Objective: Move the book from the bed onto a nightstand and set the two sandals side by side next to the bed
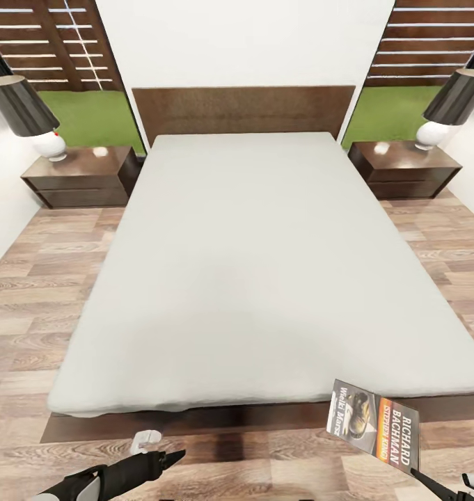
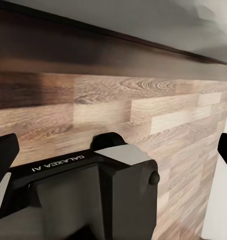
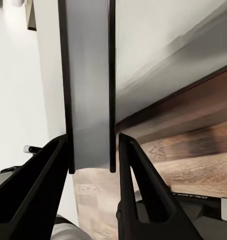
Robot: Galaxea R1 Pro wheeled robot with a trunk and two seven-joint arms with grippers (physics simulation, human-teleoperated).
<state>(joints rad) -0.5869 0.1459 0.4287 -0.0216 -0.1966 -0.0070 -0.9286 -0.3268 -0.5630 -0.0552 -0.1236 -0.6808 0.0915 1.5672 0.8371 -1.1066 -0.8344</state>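
Observation:
The book [image 1: 374,423], with its orange band and white "RICHARD BACHMAN" letters, hangs tilted just off the bed's near right corner. My right gripper [image 1: 423,479] is shut on its lower edge. In the right wrist view the book [image 3: 88,90] stands edge-on between the two fingers of the right gripper [image 3: 91,142]. The bed [image 1: 250,264] has a bare pale mattress. One nightstand [image 1: 80,177] stands at its far left, the other nightstand [image 1: 404,170] at its far right. My left gripper [image 1: 168,457] hovers open and empty over the floor by the bed's foot. The sandals are out of view.
Each nightstand carries a lamp: the left lamp [image 1: 28,111] and the right lamp [image 1: 452,104]. Wood-plank floor [image 1: 49,292] runs along both sides of the bed. In the left wrist view the dark bed frame [image 2: 93,50] sits close ahead of the left gripper [image 2: 113,145].

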